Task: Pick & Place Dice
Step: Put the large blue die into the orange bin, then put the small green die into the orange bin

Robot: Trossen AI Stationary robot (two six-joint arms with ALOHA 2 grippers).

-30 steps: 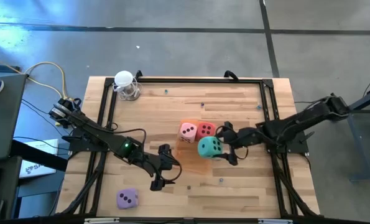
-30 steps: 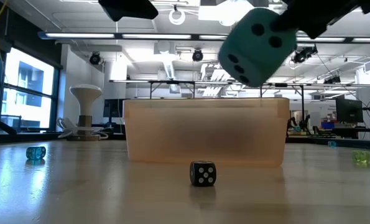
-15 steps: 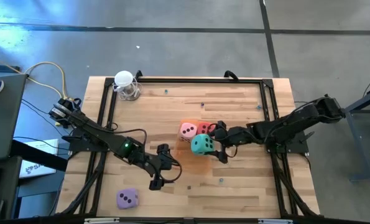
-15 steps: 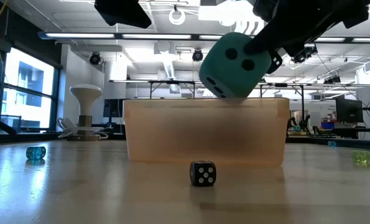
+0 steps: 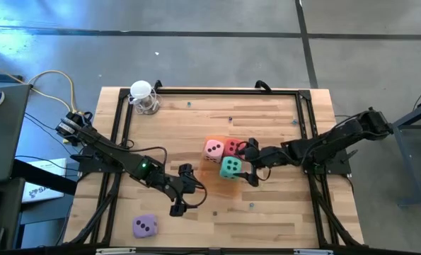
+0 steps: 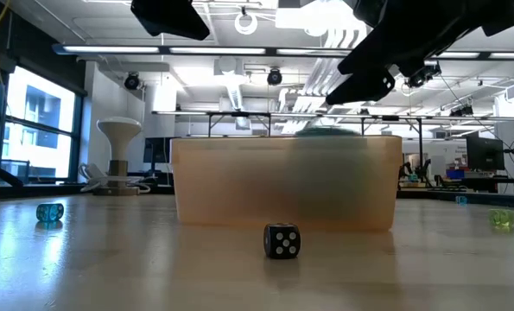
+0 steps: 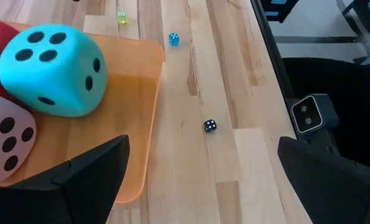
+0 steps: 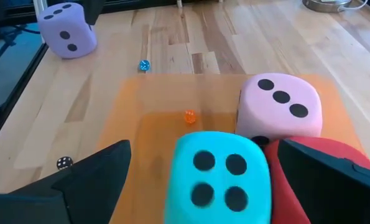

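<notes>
The teal die [image 5: 230, 168] sits in the orange tray [image 5: 226, 186] next to the pink die [image 5: 213, 149] and the red die [image 5: 233, 147]. Only its top [image 6: 326, 131] shows over the tray wall in the low view. My right gripper [image 5: 248, 163] hangs open just above it, with a finger on either side of the teal die [image 8: 219, 177] and apart from it. The lilac die [image 5: 145, 226] rests on the table near the near left corner. My left gripper [image 5: 190, 190] waits open left of the tray, above the table.
Small dice lie scattered on the wood: a black one [image 6: 282, 240] in front of the tray, a blue one [image 6: 49, 211], and a tiny orange one [image 8: 189, 116] inside the tray. A white stand [image 5: 143, 95] occupies the far left corner. A black frame rims the table.
My right gripper carried the teal die toward the table's left and down over the tray, then let go. The die dropped from mid-air into the tray and now sits beside the pink and red dice.
</notes>
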